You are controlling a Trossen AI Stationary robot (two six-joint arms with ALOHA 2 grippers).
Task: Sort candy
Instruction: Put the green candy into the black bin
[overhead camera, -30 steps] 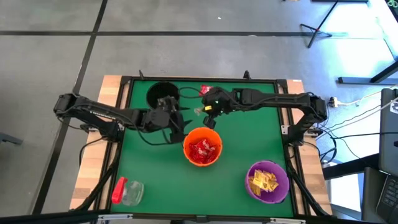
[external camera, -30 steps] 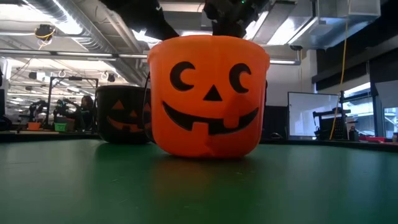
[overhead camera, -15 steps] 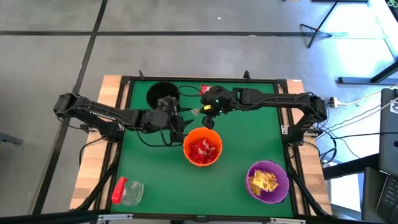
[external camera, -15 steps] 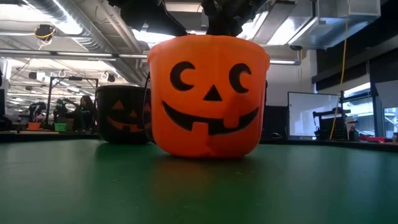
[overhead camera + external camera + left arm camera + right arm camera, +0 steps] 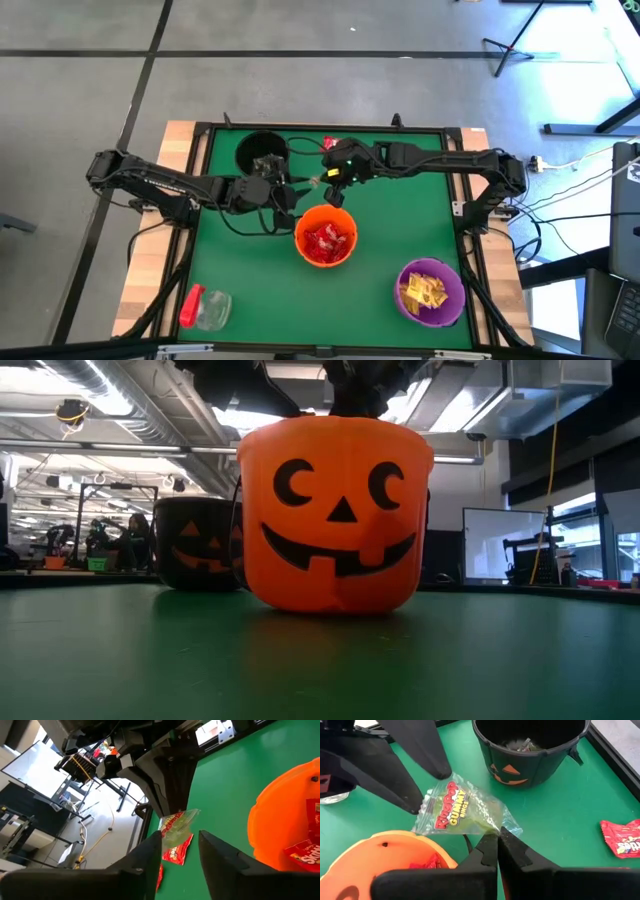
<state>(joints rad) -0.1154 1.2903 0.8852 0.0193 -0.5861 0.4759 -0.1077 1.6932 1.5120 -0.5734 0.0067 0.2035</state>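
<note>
Grey floor point(image 5: 300, 90) around the table, crossed by dark seam lines point(image 5: 250, 52). Wooden table edge point(image 5: 150, 250) showing at the left side. Tripod stand legs point(image 5: 515, 45) on the floor far right, cables point(image 5: 560, 170) trailing at right. Ceiling ducts point(image 5: 120, 400) and strip lights point(image 5: 95, 390) overhead. White screen point(image 5: 495, 545) standing at right. Yellow cord point(image 5: 555, 470) hanging down beside it.

Ceiling strip lights point(image 5: 110, 400) flood the room evenly; a bright window glares at the overhead view's corner. The near tabletop point(image 5: 320, 660) blurs; shadows stay soft.
</note>
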